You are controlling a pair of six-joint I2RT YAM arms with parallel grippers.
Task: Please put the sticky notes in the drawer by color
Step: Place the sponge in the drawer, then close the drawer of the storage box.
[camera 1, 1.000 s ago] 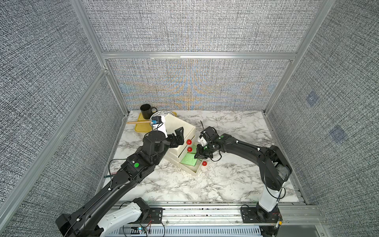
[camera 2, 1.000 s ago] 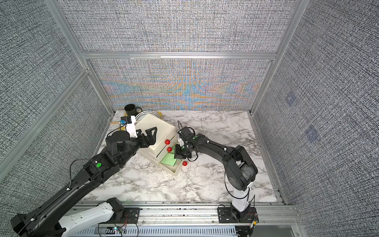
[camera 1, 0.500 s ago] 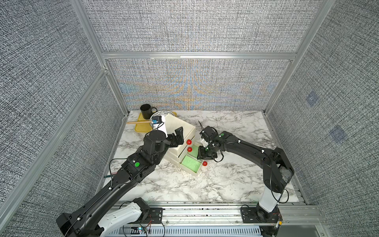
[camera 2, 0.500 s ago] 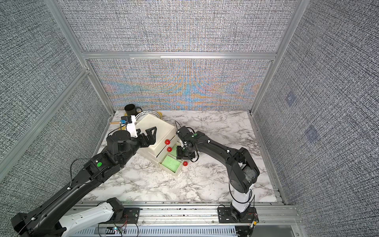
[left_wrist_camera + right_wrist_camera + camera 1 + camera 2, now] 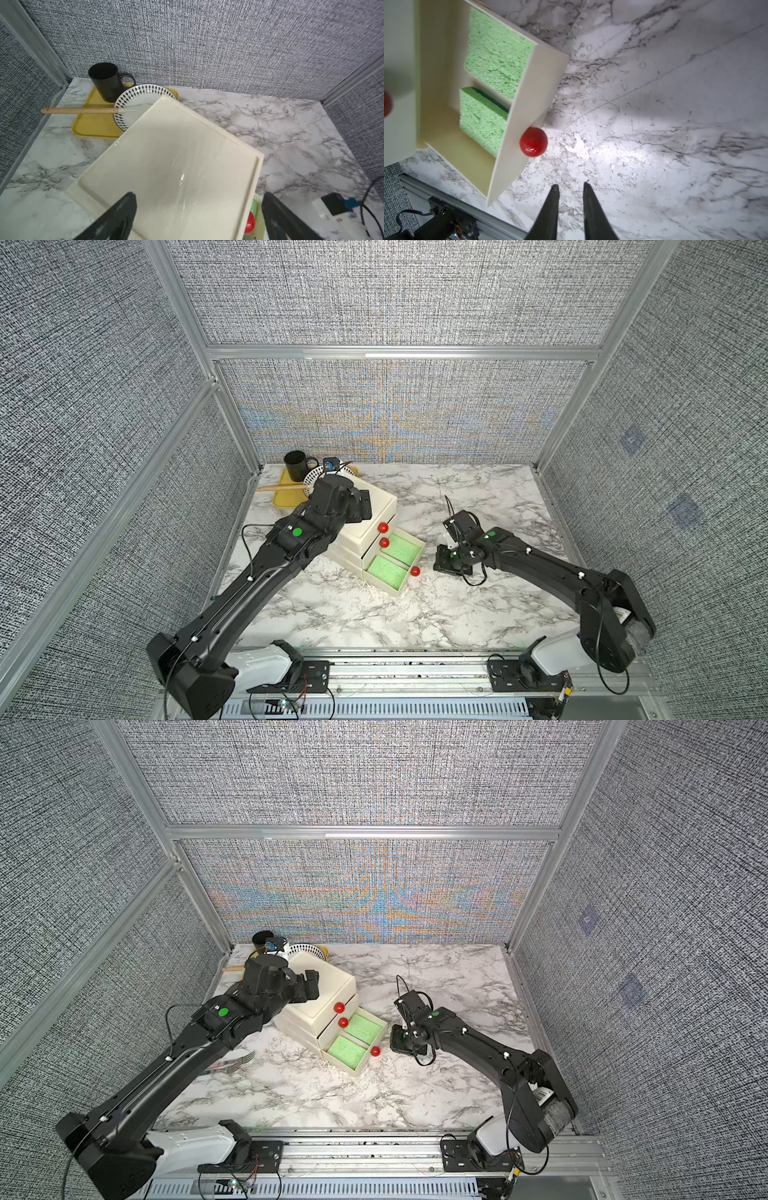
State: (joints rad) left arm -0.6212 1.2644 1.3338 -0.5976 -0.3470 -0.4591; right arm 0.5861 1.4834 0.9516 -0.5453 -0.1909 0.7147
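The cream drawer cabinet stands at the left middle of the table, with three red knobs. Its lowest drawer is pulled out. Two green sponges lie flat in it side by side, one toward the back of the table and one toward the front. My right gripper hovers over bare marble to the right of that knob. Its fingers stand a narrow gap apart with nothing between them. My left gripper is wide open above the cabinet top, holding nothing.
Behind the cabinet in the back left corner, a yellow tray carries a black mug, a patterned bowl and a wooden-handled spatula. A fork lies under the left arm.
My right gripper has drawn back to the right, away from the lowest drawer's knob, uncovering both green sponges. Its jaws widened and then narrowed. The left arm has shifted and turned a little.
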